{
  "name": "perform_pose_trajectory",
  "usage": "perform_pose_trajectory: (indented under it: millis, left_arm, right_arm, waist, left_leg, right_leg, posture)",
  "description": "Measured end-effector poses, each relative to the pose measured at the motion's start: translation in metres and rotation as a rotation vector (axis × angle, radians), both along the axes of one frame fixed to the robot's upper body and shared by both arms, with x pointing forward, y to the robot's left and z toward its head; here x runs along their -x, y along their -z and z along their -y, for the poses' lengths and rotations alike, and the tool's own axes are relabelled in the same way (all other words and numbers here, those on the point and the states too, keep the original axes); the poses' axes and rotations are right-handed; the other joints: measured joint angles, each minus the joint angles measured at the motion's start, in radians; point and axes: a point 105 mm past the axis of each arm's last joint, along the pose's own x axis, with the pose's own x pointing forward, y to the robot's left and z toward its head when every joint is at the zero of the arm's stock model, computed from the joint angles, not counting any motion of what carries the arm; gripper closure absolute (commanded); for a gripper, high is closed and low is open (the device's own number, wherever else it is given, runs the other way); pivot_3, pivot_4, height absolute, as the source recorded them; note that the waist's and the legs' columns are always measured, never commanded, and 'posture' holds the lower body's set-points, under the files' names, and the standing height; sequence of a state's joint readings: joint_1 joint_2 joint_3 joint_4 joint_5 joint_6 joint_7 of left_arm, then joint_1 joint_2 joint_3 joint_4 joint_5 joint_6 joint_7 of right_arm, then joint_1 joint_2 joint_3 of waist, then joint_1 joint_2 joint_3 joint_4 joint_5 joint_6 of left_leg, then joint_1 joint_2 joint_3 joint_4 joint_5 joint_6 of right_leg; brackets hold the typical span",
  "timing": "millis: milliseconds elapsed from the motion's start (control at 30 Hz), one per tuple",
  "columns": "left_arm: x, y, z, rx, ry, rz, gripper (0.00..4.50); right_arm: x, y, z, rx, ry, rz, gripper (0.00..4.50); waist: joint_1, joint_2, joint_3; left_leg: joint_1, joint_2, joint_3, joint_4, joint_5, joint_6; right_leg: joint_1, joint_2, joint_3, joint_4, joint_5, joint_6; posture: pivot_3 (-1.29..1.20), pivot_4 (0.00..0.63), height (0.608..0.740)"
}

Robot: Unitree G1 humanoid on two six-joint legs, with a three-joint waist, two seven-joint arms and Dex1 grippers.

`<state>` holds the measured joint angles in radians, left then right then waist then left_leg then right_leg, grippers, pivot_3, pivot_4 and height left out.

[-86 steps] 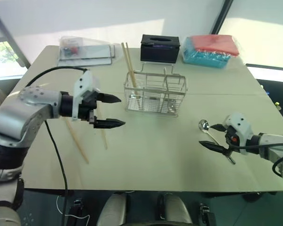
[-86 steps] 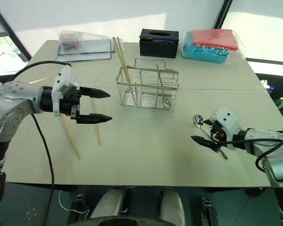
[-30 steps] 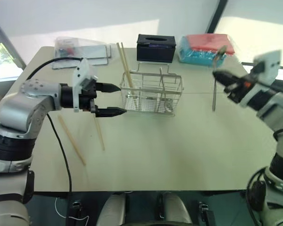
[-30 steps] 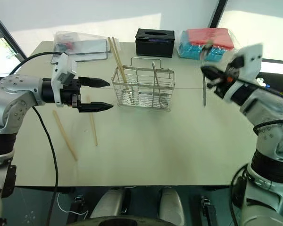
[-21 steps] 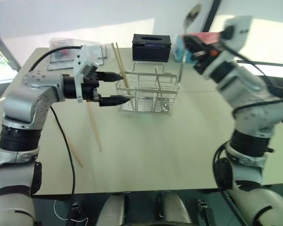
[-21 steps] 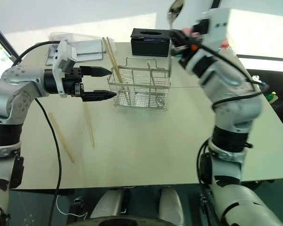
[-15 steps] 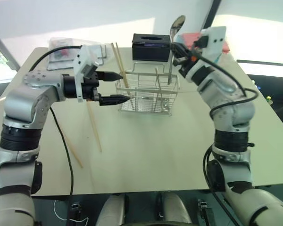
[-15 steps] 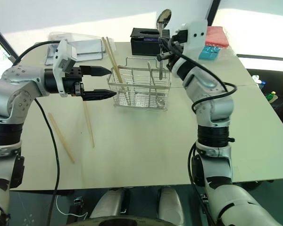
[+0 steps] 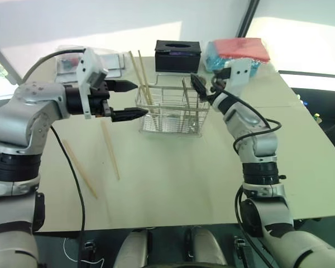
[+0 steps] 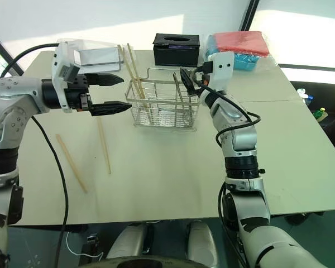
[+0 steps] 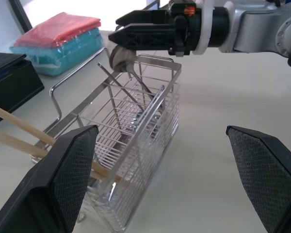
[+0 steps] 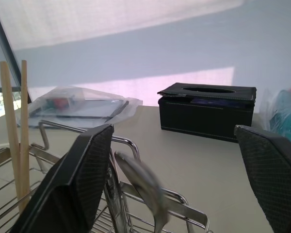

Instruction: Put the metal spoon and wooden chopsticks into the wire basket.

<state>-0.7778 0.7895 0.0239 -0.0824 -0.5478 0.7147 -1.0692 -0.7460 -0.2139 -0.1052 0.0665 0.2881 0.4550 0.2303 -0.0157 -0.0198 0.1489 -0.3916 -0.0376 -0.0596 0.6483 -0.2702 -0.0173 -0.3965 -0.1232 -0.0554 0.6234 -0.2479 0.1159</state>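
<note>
The basket (image 9: 168,109) held two chopsticks (image 9: 140,72) leaning at its left end and the spoon (image 11: 120,57) at its right end. Two more chopsticks (image 9: 110,149) lay on the worktop (image 9: 178,173) to the near left. Both tools, left (image 9: 131,100) and right (image 11: 123,27), stood wide, holding nothing. A black box (image 9: 177,56) sat beyond.

The small rectangular wire basket (image 9: 170,111) stands on the pale table (image 9: 178,173). In its left end two long wooden chopsticks (image 9: 140,75) lean, tops tilted away to the left; in its right end rests the small shiny metal spoon (image 11: 120,57), bowl up. Behind the basket sits a black tissue box (image 9: 177,56); behind and to its right, a red-and-teal packet (image 9: 237,53); behind and to its left, a clear plastic pouch (image 10: 95,54). Left of the basket, nearer the front edge, two more wooden chopsticks (image 9: 110,151) lie flat, apart.
</note>
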Motion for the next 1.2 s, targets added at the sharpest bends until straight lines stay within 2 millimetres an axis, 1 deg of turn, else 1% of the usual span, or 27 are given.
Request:
perform_pose_trajectory:
  millis: [100,200,233,267,300,333,367,400,433,467,500,533,600,667,733,767,800,833,900,1000,1200]
  left_arm:
    - [-0.001,-0.004,-0.004,0.022,-0.030,0.002,0.00]
    - [-0.002,-0.011,-0.008,0.060,-0.068,0.007,0.00]
    - [-0.001,-0.015,-0.012,0.086,-0.098,0.013,0.00]
    - [-0.001,-0.016,-0.016,0.102,-0.124,0.013,0.00]
    - [-0.002,-0.019,-0.022,0.123,-0.175,0.016,0.00]
    - [-0.003,-0.021,-0.029,0.140,-0.230,0.018,0.00]
    - [-0.005,-0.023,-0.038,0.156,-0.295,0.018,0.00]
    - [-0.007,-0.024,-0.046,0.170,-0.370,0.012,0.00]
    - [-0.009,-0.025,-0.055,0.185,-0.447,0.002,0.00]
    - [-0.012,-0.024,-0.063,0.204,-0.522,-0.014,0.00]
    - [-0.016,-0.022,-0.075,0.239,-0.636,-0.046,0.00]
    - [-0.017,-0.020,-0.085,0.260,-0.717,-0.069,0.00]
    - [-0.023,-0.012,-0.107,0.321,-0.933,-0.166,0.00]
    - [-0.021,0.006,-0.135,0.333,-1.176,-0.284,0.00]
    - [-0.013,0.034,-0.162,0.315,-1.384,-0.409,0.00]
    - [-0.011,0.044,-0.168,0.315,-1.435,-0.449,0.00]
    - [-0.009,0.063,-0.175,0.311,-1.517,-0.524,0.00]
    - [-0.007,0.078,-0.180,0.303,-1.568,-0.578,0.00]
    - [-0.003,0.095,-0.186,0.286,-1.629,-0.646,0.00]
    - [-0.001,0.107,-0.190,0.271,-1.681,-0.703,0.00]
    - [-0.004,0.134,-0.185,0.208,-1.678,-0.841,0.00]
  right_arm:
    - [0.001,-0.011,0.011,0.012,0.015,0.016,0.59]
    - [0.007,-0.036,0.021,0.013,-0.015,0.062,0.59]
    - [0.015,-0.054,0.023,0.025,-0.076,0.092,0.59]
    - [0.023,-0.067,0.024,0.030,-0.116,0.120,0.59]
    - [0.037,-0.085,0.024,0.048,-0.198,0.163,0.59]
    - [0.053,-0.098,0.021,0.077,-0.282,0.199,0.59]
    - [0.070,-0.106,0.017,0.111,-0.371,0.227,0.59]
    - [0.086,-0.107,0.011,0.154,-0.462,0.237,0.59]
    - [0.100,-0.104,0.006,0.195,-0.548,0.231,0.59]
    - [0.111,-0.096,0.003,0.237,-0.617,0.203,0.59]
    - [0.122,-0.078,0.001,0.296,-0.695,0.131,0.59]
    - [0.127,-0.066,0.000,0.322,-0.739,0.081,0.59]
    - [0.137,-0.037,0.000,0.396,-0.809,-0.035,0.59]
    - [0.145,-0.017,0.001,0.459,-0.857,-0.112,0.59]
    - [0.149,-0.004,0.004,0.492,-0.877,-0.163,0.59]
    - [0.149,-0.001,0.005,0.496,-0.878,-0.172,0.59]
    - [0.150,0.000,0.004,0.499,-0.884,-0.173,0.59]
    - [0.150,0.001,0.003,0.503,-0.891,-0.172,0.59]
    - [0.151,0.003,0.002,0.509,-0.897,-0.174,0.59]
    - [0.151,0.007,-0.001,0.511,-0.904,-0.175,0.59]
    - [0.156,0.014,-0.005,0.487,-0.912,-0.186,0.59]
  waist:
    - [0.001,0.000,0.000]
    - [0.000,0.001,0.000]
    - [0.000,0.002,0.002]
    - [0.000,0.003,0.002]
    - [0.000,0.002,0.002]
    - [0.001,0.002,0.002]
    - [0.001,0.001,0.001]
    - [0.001,0.000,0.001]
    - [0.001,0.000,0.000]
    - [0.002,-0.001,0.000]
    - [0.004,-0.002,0.000]
    - [0.004,-0.003,0.000]
    - [0.009,-0.005,0.001]
    - [0.007,-0.006,0.000]
    - [0.004,-0.008,0.000]
    - [0.003,-0.008,0.000]
    - [0.005,-0.008,0.000]
    - [0.006,-0.009,0.000]
    - [0.009,-0.013,0.000]
    - [0.023,-0.014,-0.001]
    - [0.045,-0.015,-0.001]
  left_leg:
    - [0.000,0.000,0.000,0.000,0.000,0.000]
    - [0.000,0.000,0.000,0.000,0.000,0.000]
    - [0.000,0.000,0.000,0.000,0.000,0.000]
    - [0.000,0.000,0.000,0.000,0.000,0.000]
    - [0.000,0.001,0.000,-0.001,0.000,0.001]
    - [0.000,0.001,-0.001,-0.001,-0.001,0.001]
    - [0.001,0.002,-0.001,-0.001,-0.001,0.002]
    - [0.001,0.002,-0.002,-0.001,-0.001,0.002]
    - [0.001,0.002,-0.002,-0.001,-0.001,0.002]
    - [0.001,0.002,-0.002,0.000,-0.001,0.002]
    - [0.001,0.002,-0.002,0.000,-0.002,0.002]
    - [0.001,0.001,-0.002,0.001,-0.002,0.002]
    - [0.001,0.001,-0.002,0.002,-0.001,0.002]
    - [0.002,0.001,-0.002,0.002,-0.001,0.002]
    - [0.003,0.001,-0.002,0.001,-0.001,0.001]
    - [0.003,0.001,-0.002,0.000,-0.001,0.001]
    - [0.003,0.001,-0.002,0.000,0.000,0.000]
    - [0.003,0.002,-0.002,0.000,0.000,-0.002]
    - [0.001,0.002,-0.003,-0.001,0.002,-0.006]
    - [0.001,0.000,-0.003,0.000,0.002,-0.007]
    - [0.000,-0.001,-0.003,0.000,0.000,-0.010]
  right_leg:
    - [0.000,0.000,0.000,0.000,0.000,0.000]
    - [0.000,0.000,0.000,0.000,0.000,0.000]
    - [0.000,0.000,0.000,-0.001,0.000,0.000]
    - [0.000,0.000,0.000,-0.001,0.000,0.000]
    - [0.000,0.000,0.000,-0.001,0.000,0.000]
    - [0.000,0.001,0.000,-0.002,0.000,0.000]
    - [0.002,0.002,-0.001,-0.003,0.000,0.000]
    - [0.003,0.003,-0.001,-0.006,0.000,0.000]
    - [0.004,0.003,-0.001,-0.007,0.000,0.000]
    - [0.005,0.003,-0.001,-0.009,0.000,0.000]
    - [0.006,0.002,-0.001,-0.010,0.000,0.001]
    - [0.006,0.001,0.000,-0.010,0.000,0.001]
    - [0.007,0.001,-0.001,-0.009,0.000,0.001]
    - [0.007,0.001,0.000,-0.009,0.000,0.001]
    - [0.006,0.001,0.000,-0.008,0.000,0.001]
    - [0.006,0.001,0.000,-0.008,0.000,0.001]
    - [0.005,0.001,0.000,-0.008,0.000,0.001]
    - [0.005,0.001,0.000,-0.008,0.000,0.001]
    - [0.003,0.001,0.000,-0.008,0.000,0.001]
    - [0.003,-0.001,0.000,-0.008,0.000,0.001]
    - [0.003,-0.003,-0.001,-0.008,0.000,0.001]
  posture:
    - [0.00,0.150,0.667]
    - [0.00,0.150,0.667]
    - [0.00,0.150,0.667]
    - [0.00,0.150,0.667]
    - [0.00,0.150,0.667]
    - [0.00,0.150,0.667]
    - [0.00,0.150,0.667]
    - [0.00,0.150,0.667]
    - [0.00,0.150,0.667]
    - [0.00,0.150,0.667]
    - [0.00,0.150,0.667]
    - [0.00,0.150,0.667]
    - [0.00,0.150,0.667]
    - [0.00,0.150,0.667]
    - [0.00,0.150,0.667]
    - [0.00,0.150,0.667]
    - [0.00,0.150,0.667]
    - [0.00,0.150,0.667]
    - [0.00,0.150,0.667]
    - [0.00,0.150,0.667]
    - [0.00,0.150,0.667]
